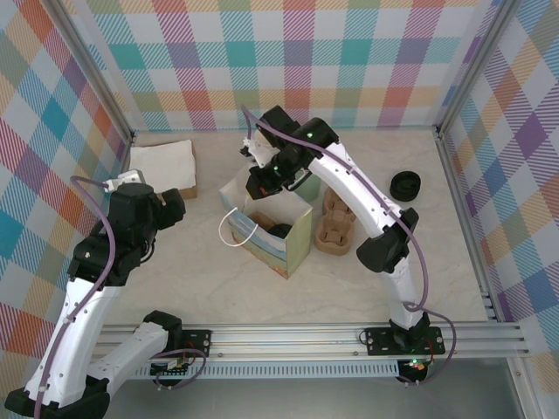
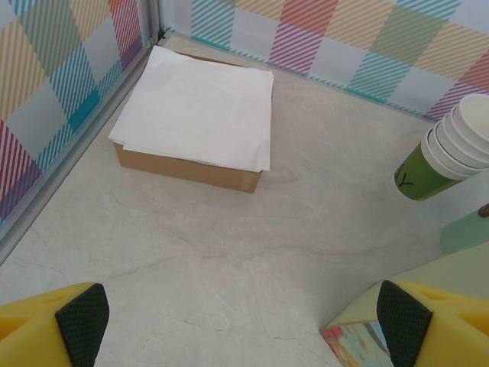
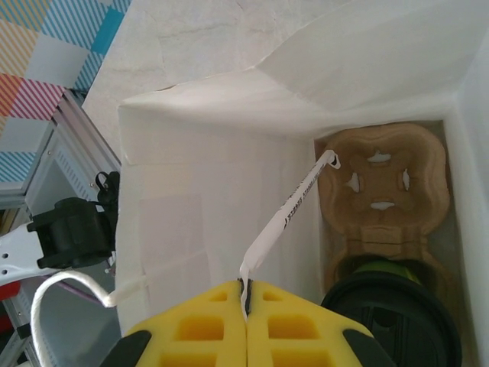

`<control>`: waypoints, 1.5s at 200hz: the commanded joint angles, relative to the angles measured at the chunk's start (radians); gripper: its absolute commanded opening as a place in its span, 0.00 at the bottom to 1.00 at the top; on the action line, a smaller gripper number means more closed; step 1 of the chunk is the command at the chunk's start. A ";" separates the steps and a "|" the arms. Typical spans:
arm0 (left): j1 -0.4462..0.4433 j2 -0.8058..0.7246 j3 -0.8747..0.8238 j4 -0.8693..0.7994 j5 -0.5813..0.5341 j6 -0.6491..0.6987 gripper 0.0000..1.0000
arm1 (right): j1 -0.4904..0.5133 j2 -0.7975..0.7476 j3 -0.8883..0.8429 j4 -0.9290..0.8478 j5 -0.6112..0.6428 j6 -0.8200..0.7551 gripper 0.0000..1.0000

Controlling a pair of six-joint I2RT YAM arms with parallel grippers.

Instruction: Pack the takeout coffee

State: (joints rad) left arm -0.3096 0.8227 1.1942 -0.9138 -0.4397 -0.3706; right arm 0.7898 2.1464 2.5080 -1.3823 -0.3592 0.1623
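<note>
Right wrist view has the right tool point(image 3: 246, 300) shut on a white paper-wrapped straw, its yellow fingers pressed together with the strip pinched between them. Down past the tool, to its right, the coffee point(image 3: 391, 310) sits inside the bag under its black lid, in the nearer pocket of a cardboard carrier point(image 3: 382, 176); the farther pocket is empty. The packing itself looks still under way, so the step in hand is probably putting this straw in the bag. To do it well, hold the pinch firm and lower the straw straight down from the tool's present spot, slowly, since a sideways push would likely tilt the thin paper wall and rock the carrier. The load sits at one end, so the bag may tip towards the coffee if lifted by one handle. A handle loop point(image 3: 57, 284) hangs outside the bag, left of the tool; it may need gathering. The left tool point(image 2: 241, 321) hangs open over the counter point(image 2: 229, 245), fingers wide apart, with a napkin box point(image 2: 199, 107) ahead of it and stacked cups point(image 2: 451, 149) ahead to its right.
</note>
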 commanded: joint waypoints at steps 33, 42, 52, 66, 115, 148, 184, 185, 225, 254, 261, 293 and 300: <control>0.010 -0.009 -0.005 0.009 -0.017 0.006 0.93 | 0.006 0.001 0.034 -0.016 0.001 -0.023 0.19; 0.010 -0.008 -0.006 0.010 -0.016 0.008 0.93 | 0.006 -0.006 0.036 -0.015 0.008 -0.024 0.20; 0.010 -0.007 -0.004 0.010 -0.013 0.008 0.93 | 0.007 -0.013 0.041 -0.016 0.019 -0.023 0.22; 0.010 -0.003 0.000 0.010 -0.006 0.008 0.95 | 0.006 -0.025 0.052 -0.020 0.032 -0.023 0.27; 0.010 0.024 0.014 0.015 0.025 0.001 1.00 | 0.005 -0.095 0.066 -0.027 0.099 -0.022 0.38; 0.010 0.053 0.020 0.018 0.052 -0.013 1.00 | 0.003 -0.165 0.052 -0.031 0.147 -0.018 0.43; 0.012 0.109 0.059 0.012 0.104 -0.047 1.00 | 0.001 -0.282 -0.050 0.015 0.202 -0.008 0.50; 0.012 0.111 0.061 0.012 0.106 -0.048 1.00 | 0.001 -0.285 -0.054 0.018 0.203 -0.008 0.50; 0.022 0.195 0.120 -0.018 0.167 -0.051 1.00 | -0.004 -0.468 -0.295 0.118 0.270 0.016 0.58; 0.079 0.253 0.156 -0.032 0.252 -0.036 1.00 | -0.022 -0.617 -0.509 0.217 0.321 0.037 0.67; 0.101 0.267 0.165 -0.029 0.282 -0.032 1.00 | -0.032 -0.649 -0.550 0.240 0.328 0.042 0.68; 0.210 0.357 0.237 -0.031 0.410 -0.016 1.00 | -0.079 -0.761 -0.682 0.306 0.358 0.060 0.81; 0.232 0.386 0.263 -0.037 0.429 -0.008 1.00 | -0.086 -0.779 -0.703 0.315 0.368 0.057 0.83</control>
State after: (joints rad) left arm -0.1478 1.1492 1.3758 -0.9241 -0.1318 -0.4011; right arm 0.7292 1.4399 1.8591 -1.1645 -0.0364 0.2058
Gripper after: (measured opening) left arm 0.999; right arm 0.797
